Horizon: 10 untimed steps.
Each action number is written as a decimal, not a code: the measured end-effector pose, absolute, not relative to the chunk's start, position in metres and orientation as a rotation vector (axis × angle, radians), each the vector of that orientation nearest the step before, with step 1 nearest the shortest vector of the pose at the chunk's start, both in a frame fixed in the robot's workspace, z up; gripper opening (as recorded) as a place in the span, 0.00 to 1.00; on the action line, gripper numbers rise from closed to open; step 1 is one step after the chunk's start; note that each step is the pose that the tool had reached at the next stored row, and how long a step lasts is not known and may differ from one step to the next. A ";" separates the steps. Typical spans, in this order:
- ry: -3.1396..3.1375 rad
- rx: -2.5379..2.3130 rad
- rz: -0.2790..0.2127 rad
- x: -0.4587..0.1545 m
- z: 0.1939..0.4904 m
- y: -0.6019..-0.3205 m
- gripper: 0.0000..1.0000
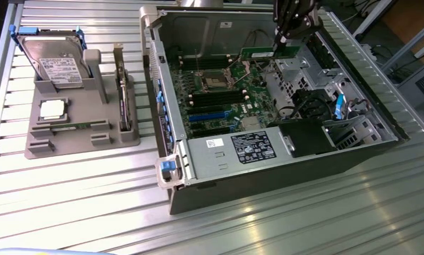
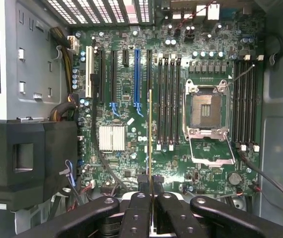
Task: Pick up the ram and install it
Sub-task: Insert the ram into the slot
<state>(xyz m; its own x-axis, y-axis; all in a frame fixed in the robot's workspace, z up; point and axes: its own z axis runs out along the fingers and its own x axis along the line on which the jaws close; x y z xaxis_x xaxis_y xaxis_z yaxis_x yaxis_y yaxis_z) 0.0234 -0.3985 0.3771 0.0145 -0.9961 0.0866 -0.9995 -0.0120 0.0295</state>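
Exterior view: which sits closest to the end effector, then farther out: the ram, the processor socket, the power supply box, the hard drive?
1. ram, held in the end effector.
2. processor socket, mid-motherboard.
3. power supply box, case end nearest the camera.
4. hard drive, outside the case, exterior view's left.

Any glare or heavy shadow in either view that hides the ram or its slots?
Exterior view: glare streaks on the ribbed metal table, clear of the work; the long green circuit-board ram in the black hand shows plainly. Wrist view: green motherboard evenly lit, black memory slots visible; the black plastic shroud is dark.
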 end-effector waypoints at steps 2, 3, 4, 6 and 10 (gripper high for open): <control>-2.149 2.177 0.063 0.023 0.376 -0.399 0.12; -2.149 2.177 0.063 0.023 0.375 -0.399 0.12; -2.149 2.177 0.063 0.023 0.375 -0.399 0.12; -2.149 2.177 0.063 0.023 0.374 -0.399 0.12; -2.149 2.177 0.063 0.023 0.372 -0.399 0.12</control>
<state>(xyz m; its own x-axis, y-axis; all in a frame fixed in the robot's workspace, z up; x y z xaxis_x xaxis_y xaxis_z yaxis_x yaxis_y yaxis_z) 0.0231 -0.3986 0.3717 0.0144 -0.9961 0.0866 -0.9995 -0.0119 0.0295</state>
